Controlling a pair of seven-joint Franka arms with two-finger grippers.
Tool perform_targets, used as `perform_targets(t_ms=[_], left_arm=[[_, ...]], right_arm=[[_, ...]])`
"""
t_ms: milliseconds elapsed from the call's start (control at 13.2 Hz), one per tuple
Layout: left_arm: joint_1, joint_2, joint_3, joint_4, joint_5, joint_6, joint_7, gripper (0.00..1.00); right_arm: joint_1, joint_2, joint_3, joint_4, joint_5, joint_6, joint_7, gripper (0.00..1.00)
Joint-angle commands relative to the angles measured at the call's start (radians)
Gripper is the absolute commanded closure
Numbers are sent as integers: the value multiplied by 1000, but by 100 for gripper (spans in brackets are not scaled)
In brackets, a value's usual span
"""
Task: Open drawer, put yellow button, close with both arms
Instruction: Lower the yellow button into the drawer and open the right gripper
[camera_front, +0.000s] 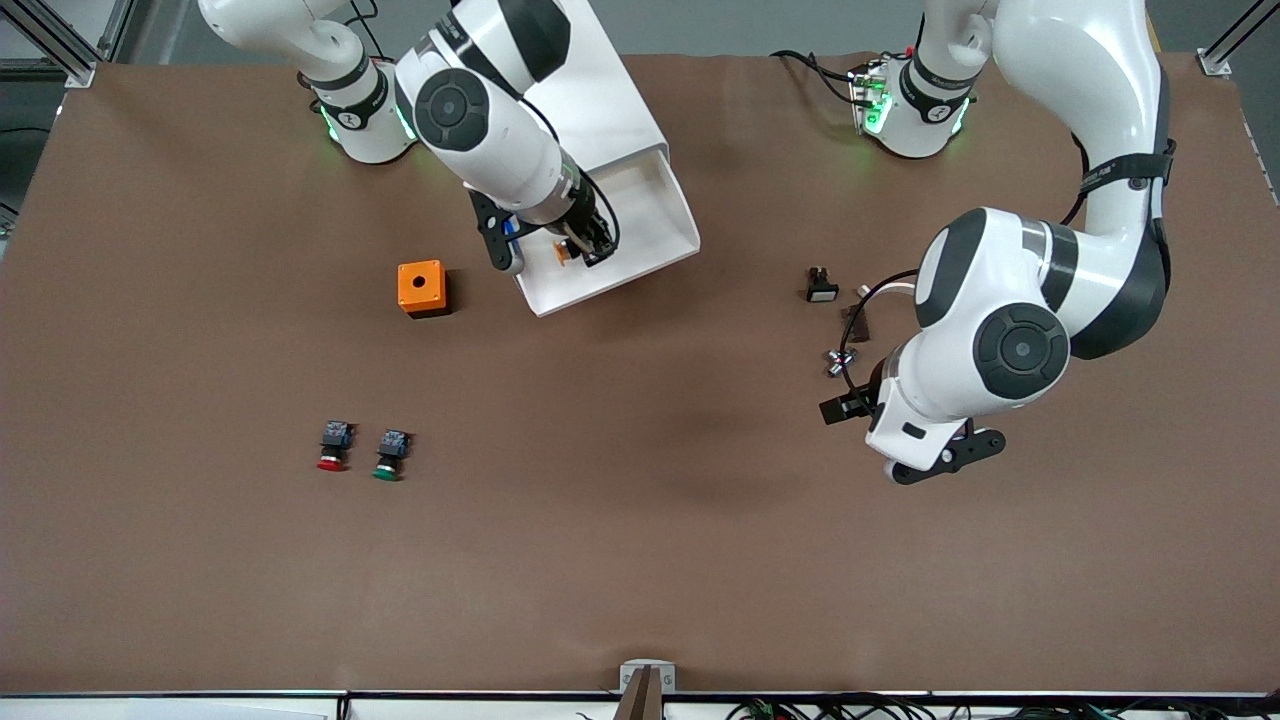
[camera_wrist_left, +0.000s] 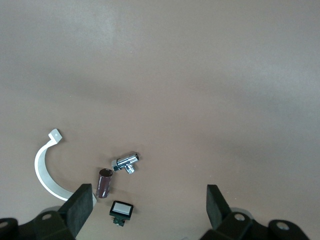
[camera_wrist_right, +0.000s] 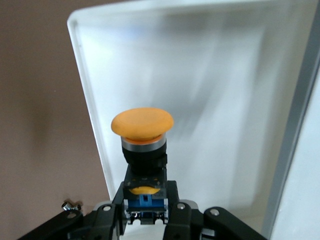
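Observation:
The drawer (camera_front: 655, 225) stands pulled out of the white cabinet (camera_front: 600, 95), open toward the front camera. My right gripper (camera_front: 578, 245) hangs over the drawer's inside, shut on the yellow button (camera_front: 563, 252). In the right wrist view the fingers (camera_wrist_right: 172, 202) clamp the blue rear block, and the yellow button (camera_wrist_right: 142, 124) sticks out sideways over the white drawer floor (camera_wrist_right: 210, 75). My left gripper (camera_front: 855, 392) hovers open and holds nothing, over small parts at the left arm's end of the table. Its fingers (camera_wrist_left: 80, 207) stand wide apart.
An orange box (camera_front: 421, 288) with a hole sits beside the drawer. A red-capped button (camera_front: 333, 447) and a green-capped one (camera_front: 391, 455) lie nearer the front camera. Under the left gripper lie a brown cylinder (camera_wrist_left: 104, 182), a chrome fitting (camera_wrist_left: 126, 162), a white-faced switch (camera_wrist_left: 121, 210) and a white curved clip (camera_wrist_left: 45, 170).

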Motion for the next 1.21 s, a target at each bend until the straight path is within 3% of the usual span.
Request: perform_targets(t_ms=[0, 304, 531, 911, 1138], left_arm=[[-10, -31, -11, -33, 25, -5, 31, 0], [-18, -16, -38, -39, 21, 0, 24, 0], [-18, 1, -67, -38, -5, 14, 16, 0], [-36, 19, -71, -33, -13, 35, 11, 0], [-110, 36, -70, -35, -16, 89, -25, 0]], right_arm=[[17, -21, -14, -36, 4, 64, 21, 96], [39, 16, -14, -44, -25, 138, 38, 95], [45, 24, -14, -44, -28, 150, 38, 87], [43, 22, -15, -39, -33, 147, 38, 23], [16, 13, -29, 7, -88, 117, 31, 7]])
